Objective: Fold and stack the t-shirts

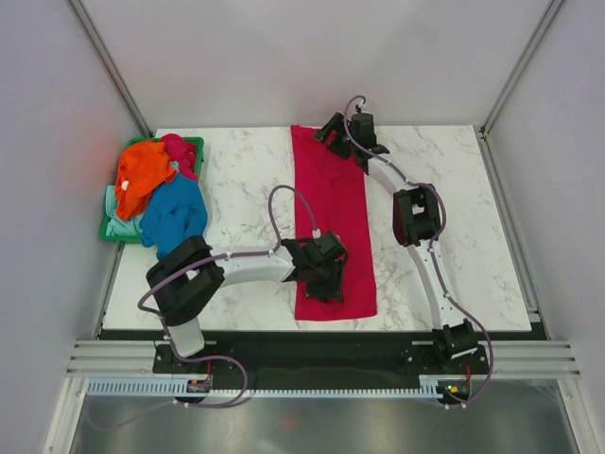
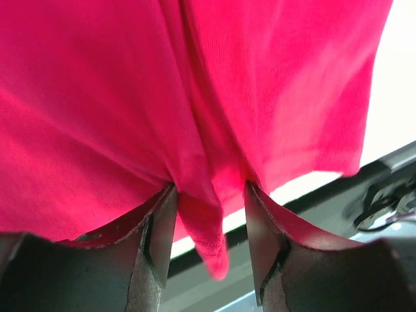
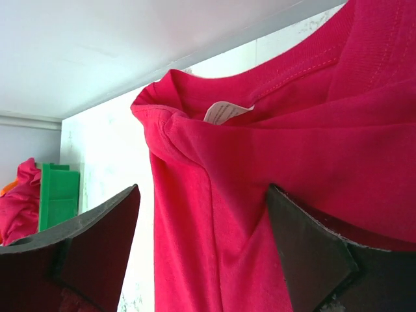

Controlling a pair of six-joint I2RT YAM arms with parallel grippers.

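Marble table point(image 1: 246, 189) | magenta-red shirt point(image 1: 331, 203) lies in a long strip down the centre | left gripper point(image 2: 209, 188) at the near hem, jaws half apart around a raised fold, grip impossible to tell | right gripper point(image 3: 203, 195) spread wide astride the collar end | orange shirt point(image 1: 142, 175) and blue shirt point(image 1: 175, 218) heaped on the green basket point(image 1: 194, 144), far left.

A white marble-patterned worktop point(image 1: 246, 180) fills the middle of the overhead view. A green plastic basket point(image 1: 197, 147) sits at its far left corner, by the left edge; the right wrist view shows one green wall of it point(image 3: 58, 192). Plain white walls point(image 1: 312, 57) enclose the worktop, with slanting metal posts point(image 1: 113, 66) at the far corners. An aluminium rail point(image 1: 113, 357) and a slotted cable duct point(image 1: 284, 388) run along the near edge.
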